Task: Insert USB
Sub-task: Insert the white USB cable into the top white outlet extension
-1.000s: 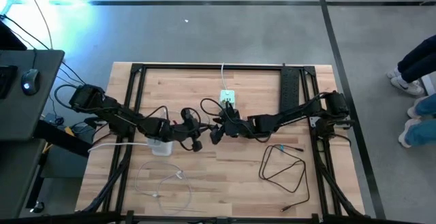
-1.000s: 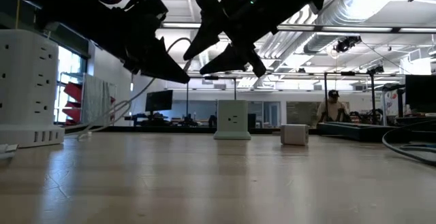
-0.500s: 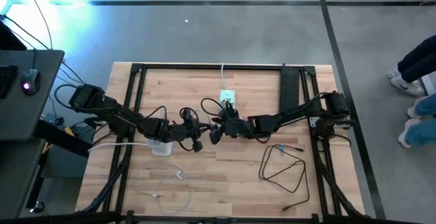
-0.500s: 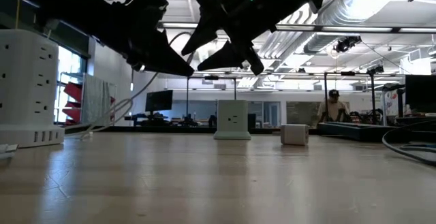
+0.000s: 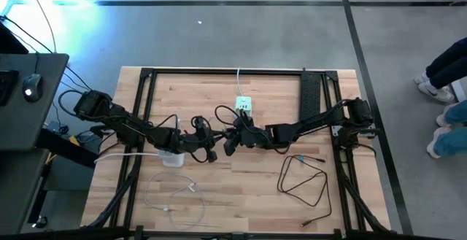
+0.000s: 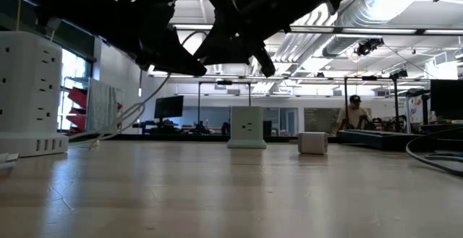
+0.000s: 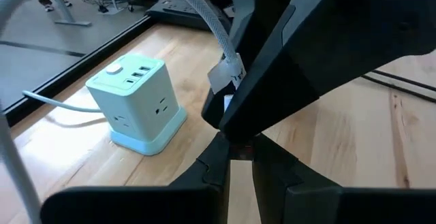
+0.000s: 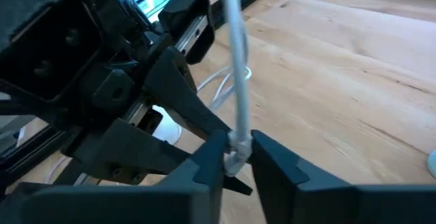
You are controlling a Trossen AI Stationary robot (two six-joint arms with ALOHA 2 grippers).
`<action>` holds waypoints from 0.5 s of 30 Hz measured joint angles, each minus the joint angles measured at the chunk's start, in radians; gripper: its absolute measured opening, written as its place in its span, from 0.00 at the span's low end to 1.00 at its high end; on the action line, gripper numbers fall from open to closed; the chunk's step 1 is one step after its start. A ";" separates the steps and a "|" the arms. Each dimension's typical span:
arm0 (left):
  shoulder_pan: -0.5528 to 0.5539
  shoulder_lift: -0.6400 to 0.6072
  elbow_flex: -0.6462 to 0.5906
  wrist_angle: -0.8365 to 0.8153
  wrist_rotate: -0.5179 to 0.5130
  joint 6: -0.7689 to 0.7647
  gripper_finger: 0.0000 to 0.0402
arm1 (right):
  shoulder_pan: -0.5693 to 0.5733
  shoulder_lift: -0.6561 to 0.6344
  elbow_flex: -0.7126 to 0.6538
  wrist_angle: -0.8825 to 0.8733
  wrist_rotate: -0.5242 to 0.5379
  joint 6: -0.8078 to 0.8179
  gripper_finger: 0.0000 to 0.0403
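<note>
Both grippers meet in the air over the table's middle. My left gripper is shut, fingertips against my right gripper, which is shut on the plug end of a white USB cable. From there the cable hangs toward the table's left side. A pale green cube socket with USB ports on its top stands on the table behind the grippers, also in the high view. A white tower power strip stands at the near left. My left gripper has its shut fingertips on a small dark piece just below the cable's plug. My right gripper stands in front and hides what that piece is. My right gripper pinches the white cable where it meets the plug body between its two fingers. The fingers lie across the cable. The plug end is lifted clear of the table, and the cable runs slack away from the hold.
A black cable loop lies at the near right and a thin white cable at the near left. A small white block sits right of the green cube. A black frame borders the table. A person stands far behind.
My right gripper's fingers stood spread apart around the cable and have now shut on its plug end. My left gripper has stayed shut and has crept slightly up toward the right gripper.
</note>
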 joint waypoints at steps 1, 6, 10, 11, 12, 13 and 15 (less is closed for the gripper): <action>0.000 0.000 0.000 0.000 -0.001 0.006 0.06 | 0.000 0.000 0.005 -0.007 0.005 -0.023 0.03; -0.003 0.000 0.000 -0.030 0.008 0.066 0.17 | -0.011 -0.026 0.079 -0.187 0.068 -0.036 0.01; -0.004 0.000 0.000 -0.094 -0.028 0.068 0.24 | -0.061 -0.049 0.165 -0.448 0.156 0.029 0.01; -0.003 -0.001 0.000 -0.112 -0.046 0.063 0.25 | -0.076 -0.048 0.181 -0.512 0.162 0.054 0.01; -0.003 -0.003 -0.001 -0.133 -0.062 0.060 0.26 | -0.090 -0.048 0.189 -0.565 0.167 0.079 0.01; -0.003 -0.006 -0.002 -0.143 -0.073 0.059 0.26 | -0.105 -0.047 0.190 -0.608 0.171 0.103 0.01; -0.004 -0.016 -0.001 -0.164 -0.089 0.060 0.26 | -0.132 -0.047 0.180 -0.648 0.186 0.167 0.00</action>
